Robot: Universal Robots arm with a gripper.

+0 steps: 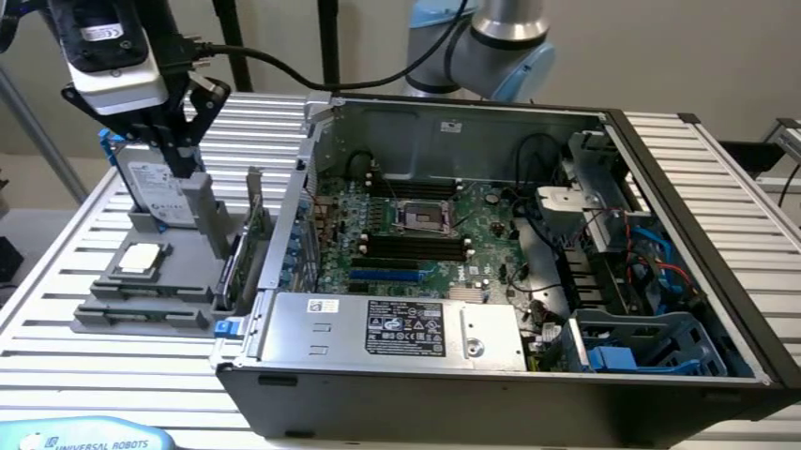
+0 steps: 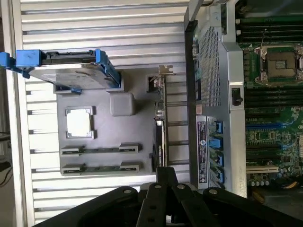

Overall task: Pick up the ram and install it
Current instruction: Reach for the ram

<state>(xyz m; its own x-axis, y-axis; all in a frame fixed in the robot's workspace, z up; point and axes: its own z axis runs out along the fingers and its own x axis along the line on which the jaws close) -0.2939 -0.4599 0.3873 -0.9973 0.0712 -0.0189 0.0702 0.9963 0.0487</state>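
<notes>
Grey plastic holder (image 1: 188, 267) (image 2: 137, 127) sits on the slatted desk (image 1: 113, 375) (image 2: 94, 33), just beside the open computer case (image 1: 501, 394) (image 2: 208, 71). My claw (image 1: 186, 165) (image 2: 166, 174) hangs over it, in front of the upright hard drive (image 1: 157, 192) (image 2: 66, 75). From what I see, its fingers are pressed together with nothing between them. I cannot pick out the ram for certain. No green stick stands proud of the holder. The only place that fits its shape is the pair of long slots (image 1: 141, 289) (image 2: 100, 149) with pale end clips, each with a thin dark strip along it. Whether a stick sits edge-on in either one, I cannot tell. Those slots lie beyond the square silver processor (image 1: 141, 260) (image 2: 79, 122) from the claw, at the holder's end nearest the exterior camera. The expansion card (image 1: 254, 230) (image 2: 160, 137) stands on edge between holder and case. Inside the case, the motherboard (image 1: 426, 220) (image 2: 274, 137) shows dark memory slots beside its socket.
</notes>
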